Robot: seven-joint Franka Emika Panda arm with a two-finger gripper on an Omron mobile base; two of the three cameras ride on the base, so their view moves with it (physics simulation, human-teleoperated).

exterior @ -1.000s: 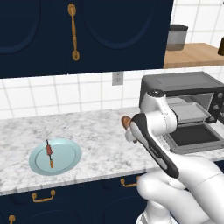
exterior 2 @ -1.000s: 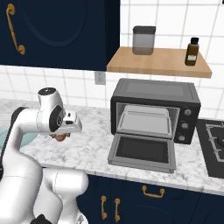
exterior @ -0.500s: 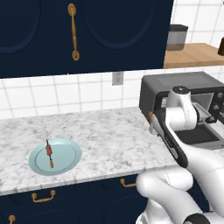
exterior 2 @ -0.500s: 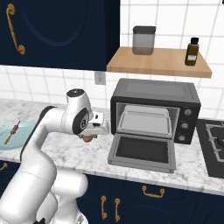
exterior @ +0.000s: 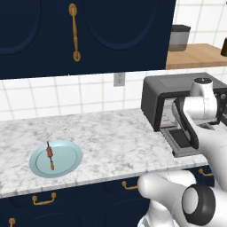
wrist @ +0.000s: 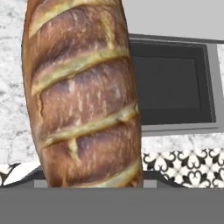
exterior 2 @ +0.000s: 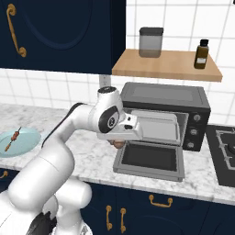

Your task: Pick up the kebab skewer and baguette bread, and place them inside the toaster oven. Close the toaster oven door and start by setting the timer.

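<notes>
The baguette bread (wrist: 83, 92), golden-brown with diagonal scores, fills the left of the hand view. It hangs over the open toaster oven door (wrist: 170, 83). From the right base view my gripper (exterior 2: 120, 140) is shut on the baguette bread (exterior 2: 117, 144), just left of the lowered door (exterior 2: 149, 158) of the black toaster oven (exterior 2: 165, 94). The loaf hides the fingertips. The kebab skewer (exterior: 49, 154) lies on a pale blue plate (exterior: 66, 156) at the counter's left, far from the hand. The oven (exterior: 177, 84) stands at the right, partly behind my arm.
A wooden shelf (exterior 2: 167, 69) above the oven carries a grey jar (exterior 2: 151, 42) and a brown bottle (exterior 2: 201, 53). A stove top (exterior 2: 225, 151) lies right of the oven. Dark blue cabinets (exterior: 88, 31) hang over the marble counter (exterior: 111, 137).
My arm has swung right across the counter with the baguette bread, from mid-counter to just in front of the open oven door. The skewer and plate have stayed put.
</notes>
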